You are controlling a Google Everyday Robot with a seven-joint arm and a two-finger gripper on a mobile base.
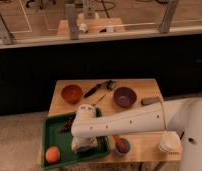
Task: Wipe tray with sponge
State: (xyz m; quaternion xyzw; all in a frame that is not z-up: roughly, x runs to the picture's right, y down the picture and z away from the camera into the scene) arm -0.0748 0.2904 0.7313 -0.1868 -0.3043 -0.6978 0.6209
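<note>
The tray [53,131] lies at the near left corner of the wooden table [144,90], with its left part hanging a little over the table edge. The gripper [84,145] is down inside the tray, in its right half, close to the near rim. A pale block shows directly under the gripper, and this seems to be the sponge [80,147]; it is touching the tray floor, but I cannot tell where the sponge ends and the gripper begins. I also cannot tell how the gripper holds it.

To the left of the gripper, in the near left corner of the tray, rests an orange ball [52,154], apart from the sponge. Behind the gripper, toward the far side of the tray, lies a small dark object [67,126] that I cannot identify.

The white arm [129,122] reaches from the right side across the table to the gripper. Just to the right of the gripper, outside the tray and partly under the arm, stands a small bowl with something orange in it [121,146]. Farther to the right, there is a white cup [168,143] near the table edge.

Beyond the gripper, on the far part of the table, stand an orange-brown bowl [71,93] and a dark purple bowl [125,96], with a black utensil [96,89] between them. A grey flat object [151,101] lies at the right of the purple bowl.
</note>
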